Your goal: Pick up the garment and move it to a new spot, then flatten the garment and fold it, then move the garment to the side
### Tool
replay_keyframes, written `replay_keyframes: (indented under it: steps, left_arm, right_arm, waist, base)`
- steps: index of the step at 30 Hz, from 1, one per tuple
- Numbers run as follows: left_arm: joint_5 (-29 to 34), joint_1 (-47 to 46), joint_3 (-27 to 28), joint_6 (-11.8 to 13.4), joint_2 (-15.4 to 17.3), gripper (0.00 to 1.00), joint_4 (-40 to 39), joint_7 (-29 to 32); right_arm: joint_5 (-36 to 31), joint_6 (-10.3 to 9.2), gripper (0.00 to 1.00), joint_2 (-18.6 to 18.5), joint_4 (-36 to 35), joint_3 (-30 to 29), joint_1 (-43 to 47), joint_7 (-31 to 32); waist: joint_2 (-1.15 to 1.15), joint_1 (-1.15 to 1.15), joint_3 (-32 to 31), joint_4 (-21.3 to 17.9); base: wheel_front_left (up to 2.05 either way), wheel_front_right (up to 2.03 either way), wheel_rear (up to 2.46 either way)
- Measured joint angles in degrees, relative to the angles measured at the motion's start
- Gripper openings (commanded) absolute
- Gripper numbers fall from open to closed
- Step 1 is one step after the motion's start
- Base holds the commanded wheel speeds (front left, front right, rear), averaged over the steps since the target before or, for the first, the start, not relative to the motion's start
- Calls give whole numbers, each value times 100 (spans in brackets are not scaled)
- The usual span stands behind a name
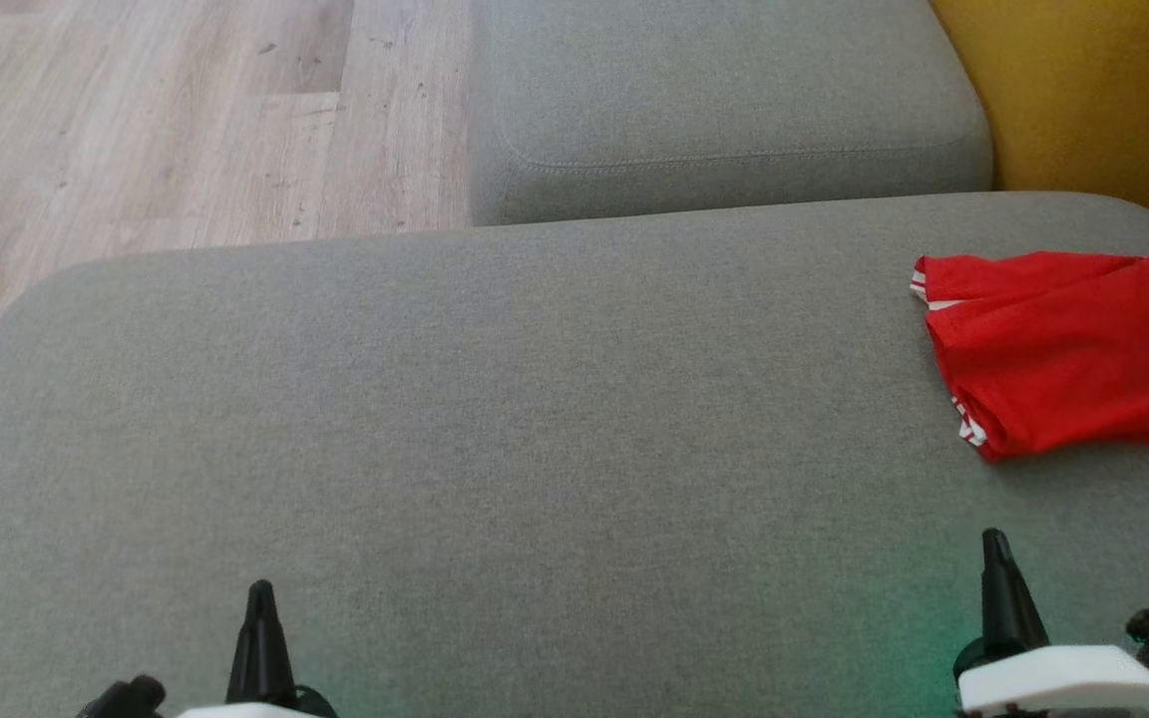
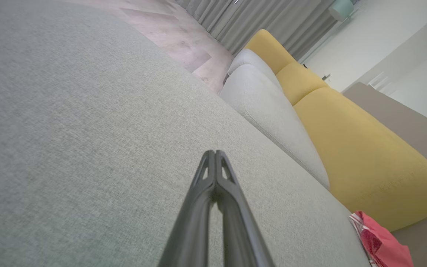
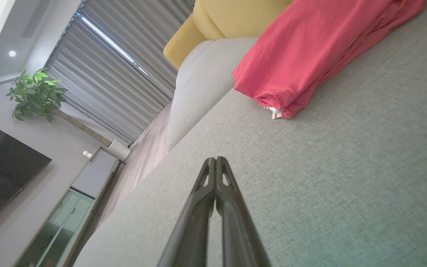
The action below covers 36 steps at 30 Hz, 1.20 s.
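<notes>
A red garment [image 1: 1068,354] with white striped trim lies folded on the right end of the grey sofa seat [image 1: 495,419]. It also appears in the right wrist view as the red garment [image 3: 310,55] up ahead, and small at the lower right of the left wrist view, garment [image 2: 380,241]. My left gripper [image 1: 260,590] hovers low at the near left, shut and empty. My right gripper [image 1: 995,543] sits near the front right, shut and empty, a short way in front of the garment. Both pairs of fingers press together in the wrist views: left gripper [image 2: 214,152], right gripper [image 3: 215,158].
A second grey cushion [image 1: 724,100] lies beyond the seat. Yellow back cushions [image 1: 1093,90] border the right side. Wooden floor [image 1: 156,120] lies beyond the left edge. Curtains, a plant [image 3: 35,92] and a dark screen [image 3: 2,174] stand across the room.
</notes>
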Motion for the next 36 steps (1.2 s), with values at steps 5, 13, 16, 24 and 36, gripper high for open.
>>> replay_keyframes:
  steps: [5, 13, 16, 24, 36]
  left_arm:
    - [-397, -53, 83, -43, 3, 0, 29, 103]
    - [-925, -213, 178, -118, 3, 0, 67, 207]
    - [-1125, -254, 245, -138, 5, 0, 81, 259]
    - [-1647, -354, 313, -196, 5, 0, 126, 397]
    - [-2421, -522, 483, -296, 4, 0, 193, 564]
  right_arm:
    - [399, 0, 0, -5, -2, -54, -119, 98]
    - [935, 0, 0, -7, -1, -126, -159, 242]
    - [1129, 0, 0, -7, -1, -149, -245, 289]
    - [1663, 0, 0, -9, -3, -213, -360, 400]
    - [2448, 0, 0, -10, -4, -330, -570, 602]
  waist:
    - [0, 0, 35, -8]
    - [0, 0, 81, -20]
    - [0, 0, 99, -24]
    - [0, -1, 146, -35]
    - [0, -1, 216, -52]
  base:
    - [0, 0, 0]
    - [0, 0, 0]
    - [0, 0, 0]
    - [0, 0, 0]
    - [0, 0, 0]
